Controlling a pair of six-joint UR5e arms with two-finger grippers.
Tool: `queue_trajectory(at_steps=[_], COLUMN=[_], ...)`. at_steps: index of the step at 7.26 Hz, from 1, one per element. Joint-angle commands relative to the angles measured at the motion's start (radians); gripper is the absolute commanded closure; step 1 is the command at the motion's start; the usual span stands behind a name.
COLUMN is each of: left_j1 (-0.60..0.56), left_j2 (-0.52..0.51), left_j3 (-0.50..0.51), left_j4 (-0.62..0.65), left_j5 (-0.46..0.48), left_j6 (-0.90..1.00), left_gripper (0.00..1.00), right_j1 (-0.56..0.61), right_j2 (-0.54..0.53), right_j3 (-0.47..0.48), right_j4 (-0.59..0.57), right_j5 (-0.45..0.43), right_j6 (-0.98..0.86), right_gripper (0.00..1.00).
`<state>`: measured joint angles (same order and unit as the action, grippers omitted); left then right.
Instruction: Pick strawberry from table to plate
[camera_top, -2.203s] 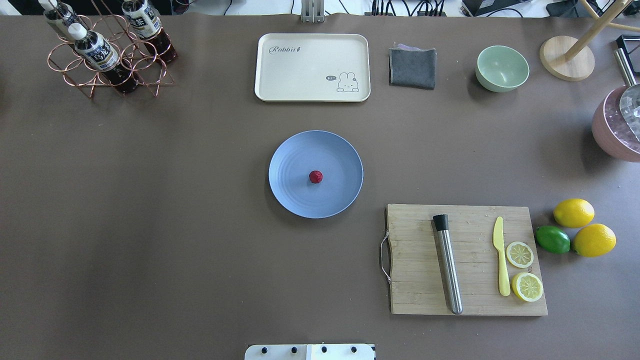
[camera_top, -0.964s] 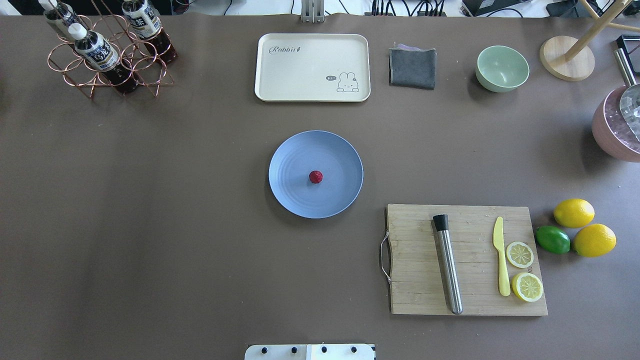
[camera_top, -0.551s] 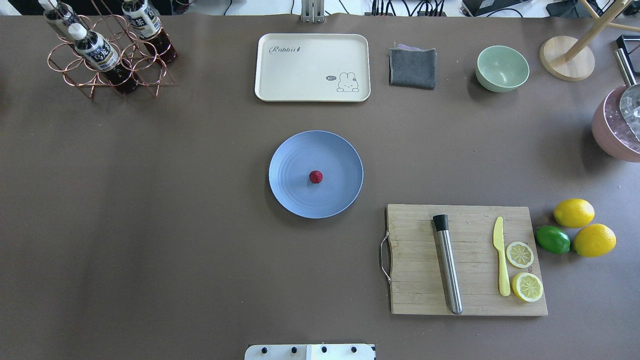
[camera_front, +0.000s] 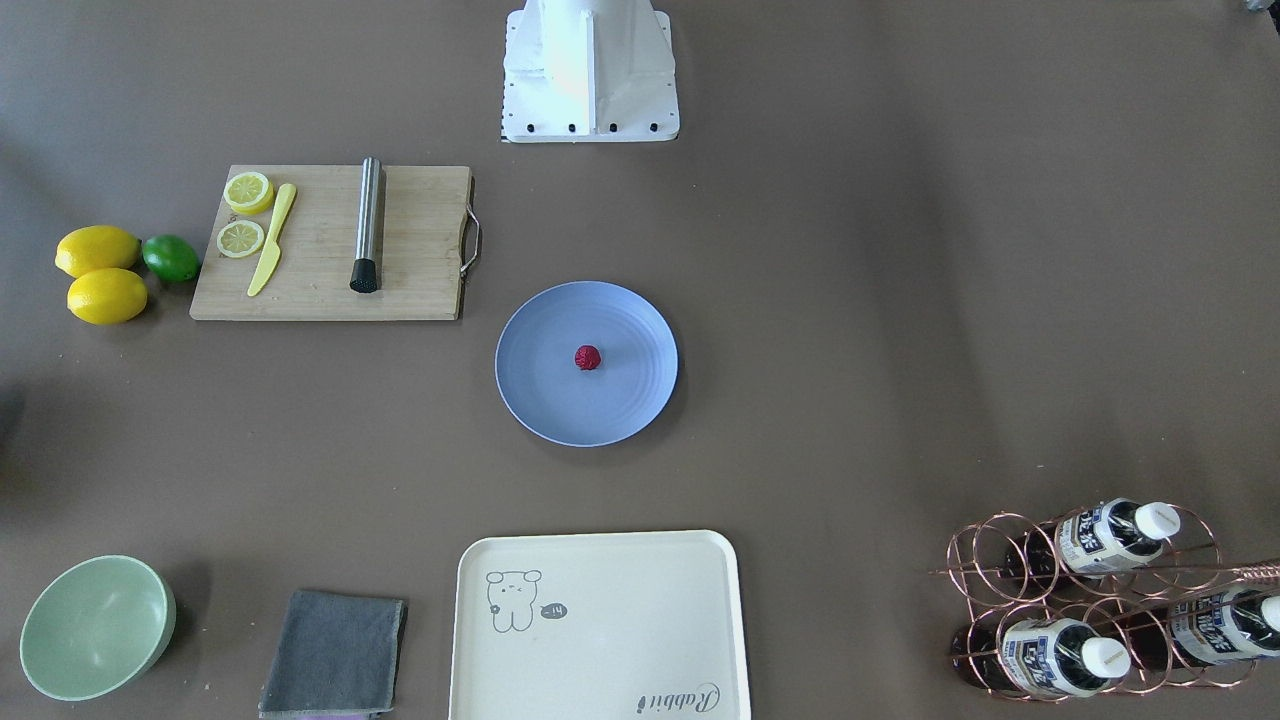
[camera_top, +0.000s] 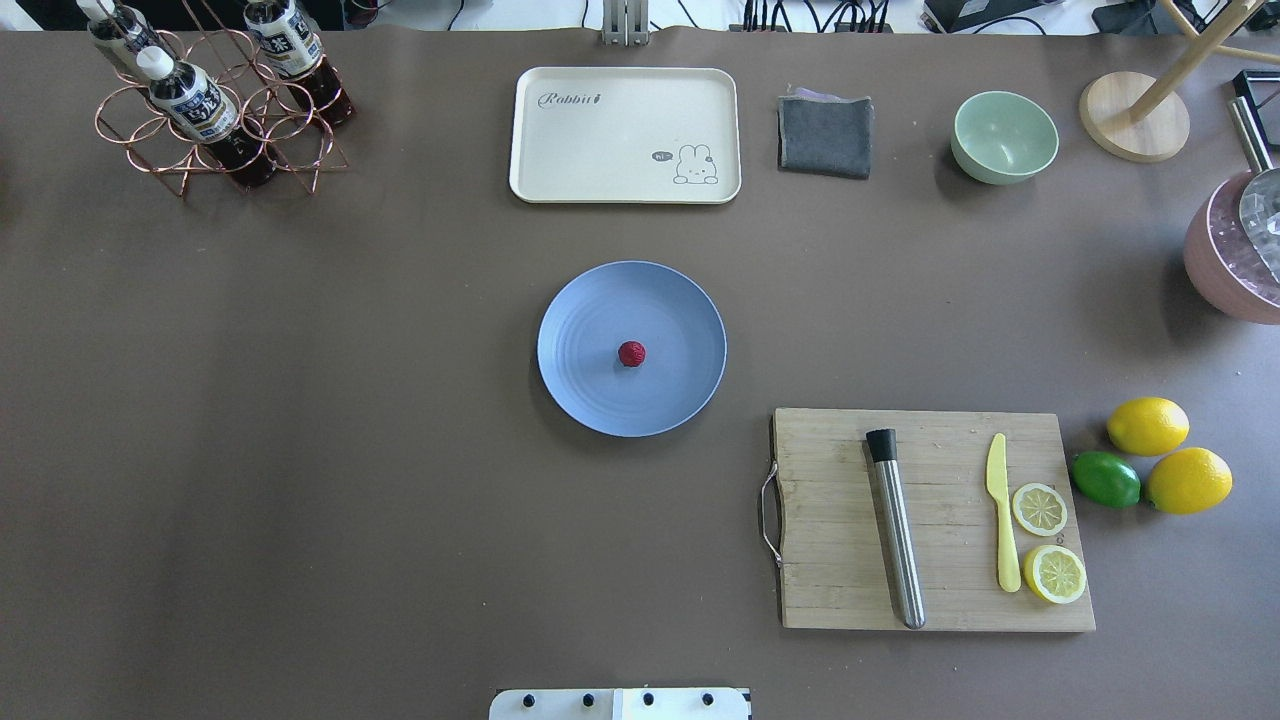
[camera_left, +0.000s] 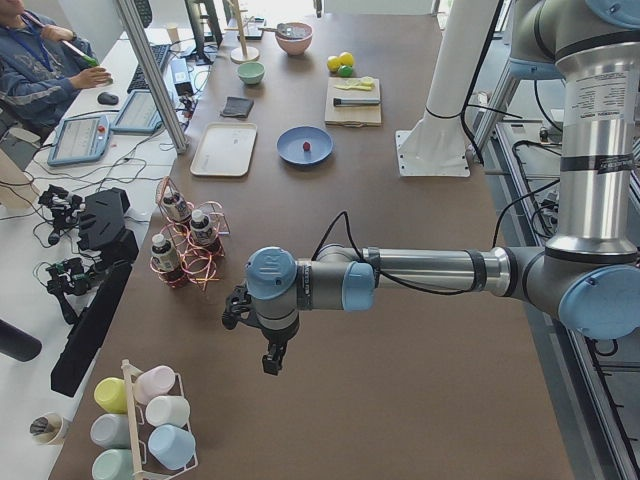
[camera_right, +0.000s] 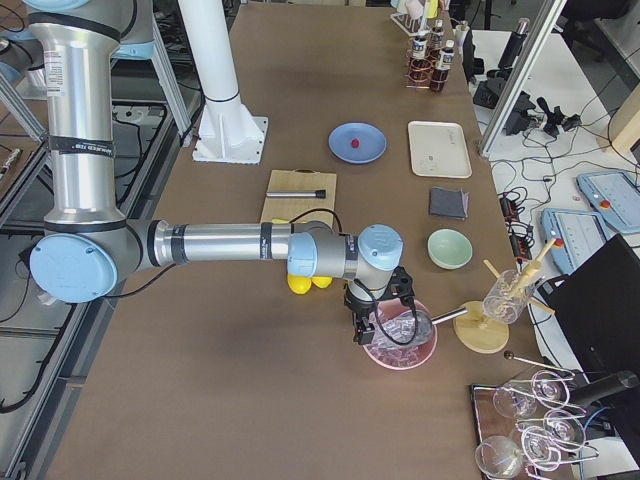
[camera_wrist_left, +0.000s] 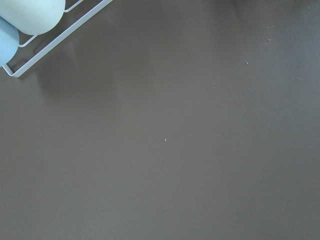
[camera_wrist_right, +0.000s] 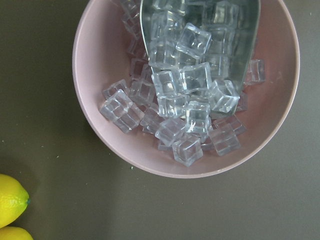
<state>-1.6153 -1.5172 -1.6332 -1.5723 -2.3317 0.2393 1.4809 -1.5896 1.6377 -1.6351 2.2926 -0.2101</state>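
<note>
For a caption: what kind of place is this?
Probably a robotics lab staged as a bar or kitchen: a robot arm over the table, a control tablet alongside, and a bowl of ice cubes.

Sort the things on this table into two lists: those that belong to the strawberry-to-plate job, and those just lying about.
Job: strawberry, plate, table.
Lying about: cutting board, lemons, lime, tray, green bowl, grey cloth, bottled drinks, bowl of ice.
</note>
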Motion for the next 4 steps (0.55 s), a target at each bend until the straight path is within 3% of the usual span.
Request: queue_trajectory(at_steps=[1,4], left_j1=[0.0,0.0], left_j2=[0.0,0.0], left_j3=[0.0,0.007], left_j4=[0.0,0.0], left_j5=[0.0,0.0], left_j6=[0.0,0.0], left_gripper=[0.01,0.01], right_j1=[-0.005,-0.013], right_j2=[-0.001,-0.001], right_j3=[-0.002,-0.001], right_j4=[0.003,0.005], right_j5=[0.027,0.028], right_j6=[0.0,0.002], right_gripper=[0.0,0.0])
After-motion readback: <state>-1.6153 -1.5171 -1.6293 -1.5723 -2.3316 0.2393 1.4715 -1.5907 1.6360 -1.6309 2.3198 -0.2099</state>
